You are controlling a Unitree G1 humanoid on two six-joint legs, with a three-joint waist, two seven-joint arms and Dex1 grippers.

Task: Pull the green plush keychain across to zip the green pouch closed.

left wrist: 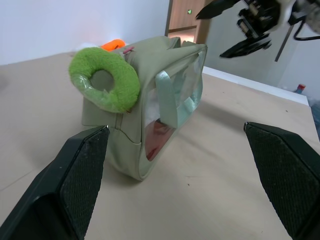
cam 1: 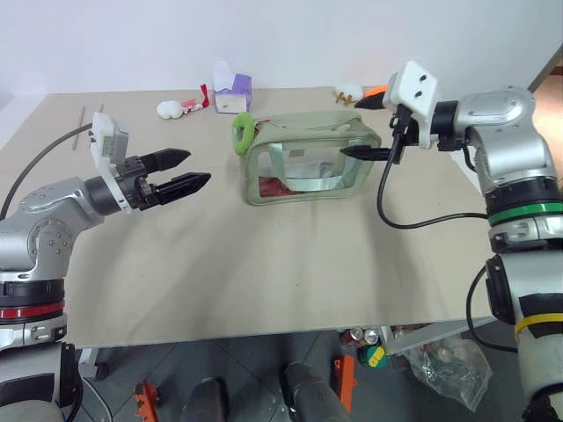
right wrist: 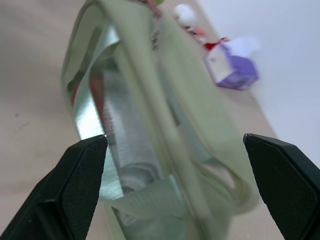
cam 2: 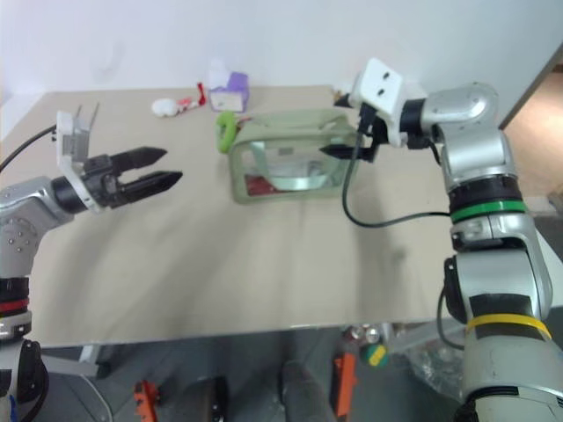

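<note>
Beige table (cam 1: 264, 264), green pouch (cam 1: 310, 158) with green plush keychain (left wrist: 104, 80); both jaws spread.

1. The green pouch (left wrist: 150, 107) is matt sage cloth with glossy clear plastic windows and satiny strap handles.
2. The green plush keychain (left wrist: 105, 80) — fuzzy, napped pile — hangs at the pouch end nearest the left fingers (left wrist: 82, 172).
3. Those fingers are black, with finely textured matt pads.
4. The bench (cam 1: 290, 255) is smooth, dull beige board.
</note>
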